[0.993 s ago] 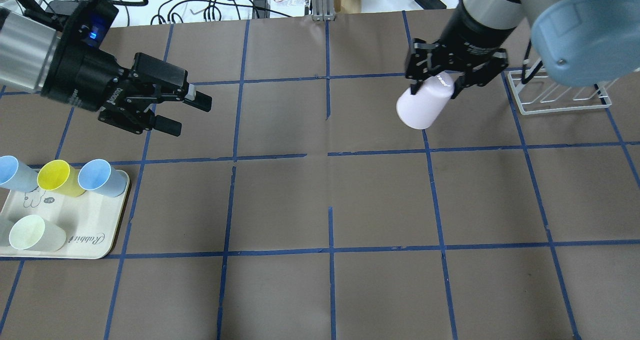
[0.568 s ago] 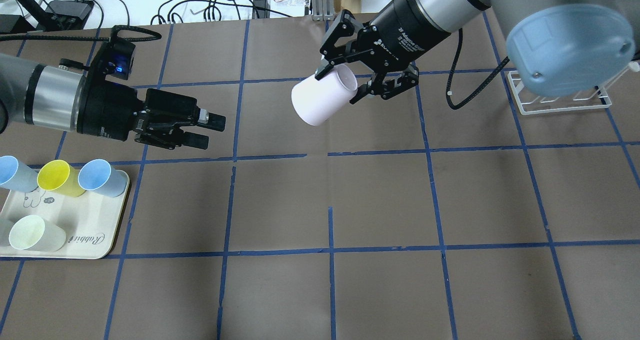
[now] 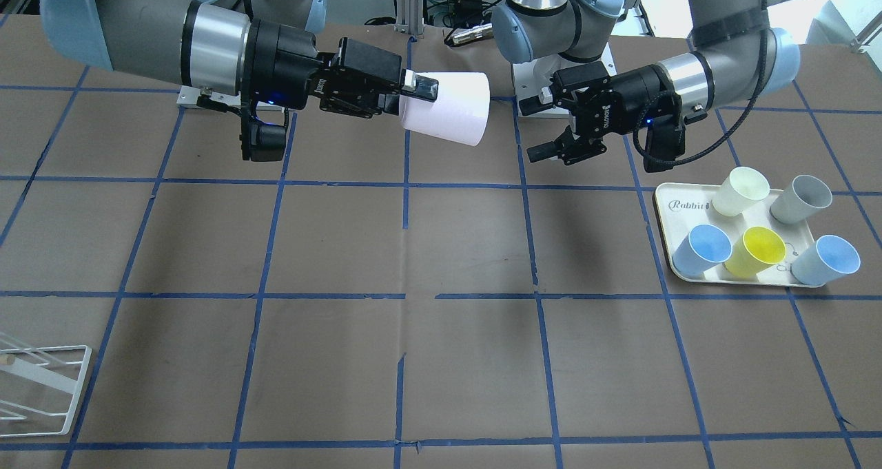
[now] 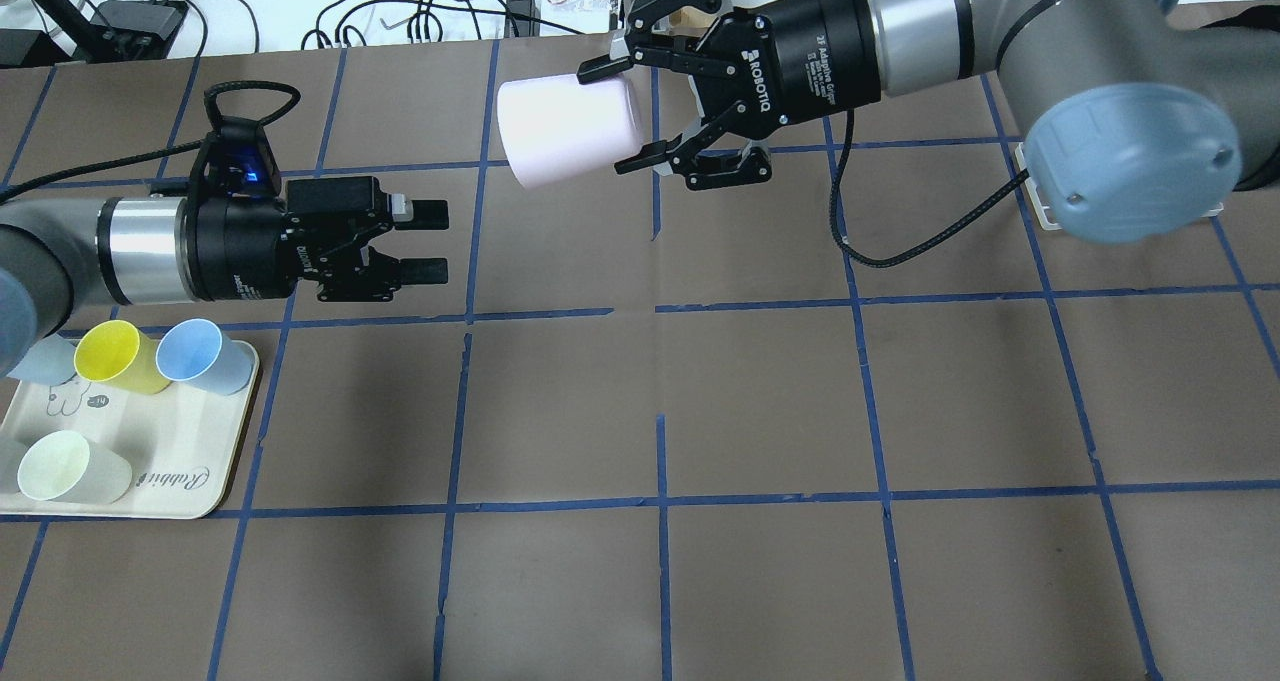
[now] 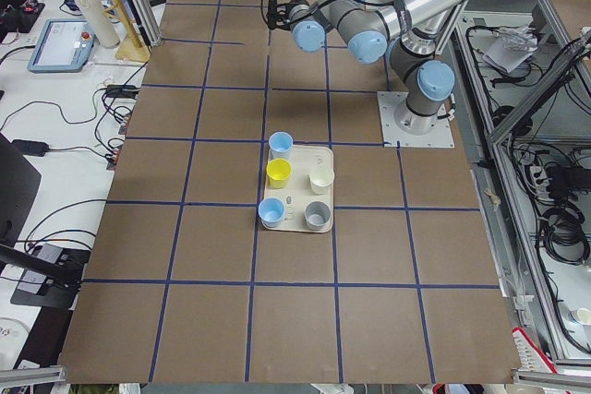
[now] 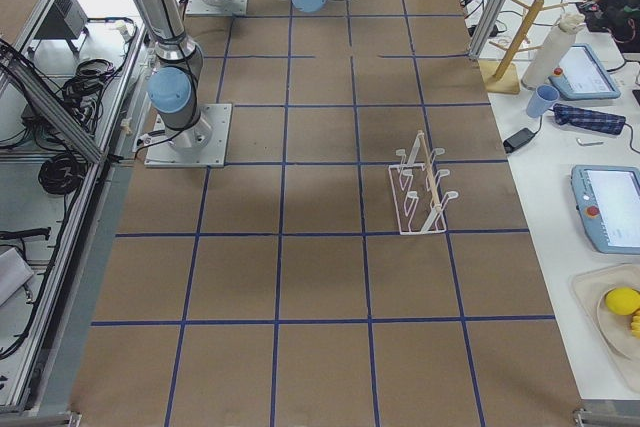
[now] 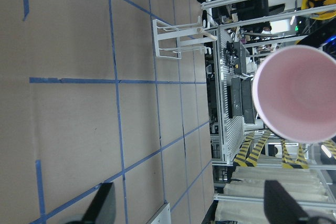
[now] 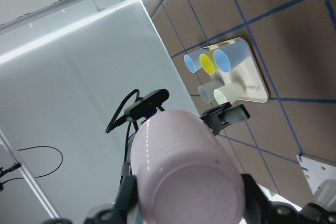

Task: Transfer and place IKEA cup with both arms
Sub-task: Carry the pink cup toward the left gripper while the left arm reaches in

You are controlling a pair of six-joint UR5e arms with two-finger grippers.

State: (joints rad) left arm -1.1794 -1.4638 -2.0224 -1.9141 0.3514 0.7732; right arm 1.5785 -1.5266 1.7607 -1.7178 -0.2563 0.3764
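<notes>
The right gripper [image 4: 625, 111] reaches in from the upper right of the overhead frame and is clamped on the IKEA cup [image 4: 568, 132]. Its two fingers [image 4: 600, 64] press the pink tumbler at its narrow base end, one on the upper side and one on the lower. The cup lies on its side in the air above the counter [image 4: 760, 401], in the upper middle of that frame, with its wide mouth turned toward the frame's left. In the front-facing view the same cup [image 3: 446, 108] sits in the upper middle, held out from the left of that frame by the right gripper [image 3: 418, 90].

The left gripper [image 4: 432, 243] comes in from the left edge of the overhead frame, pointing right toward the cup. Its fingers [image 4: 430, 214] are parted with a clear gap between them and hold nothing. They stand well apart from the cup's mouth, lower and further left. In the left wrist view the cup's open mouth [image 7: 297, 94] faces the camera at the right side, with both dark fingertips [image 7: 100, 211] spread along the bottom edge.

At the lower left of the overhead frame a cream tray [image 4: 180, 461] carries a yellow cup [image 4: 118, 356], a light blue cup [image 4: 203, 356] and a pale cream cup [image 4: 70, 468].
</notes>
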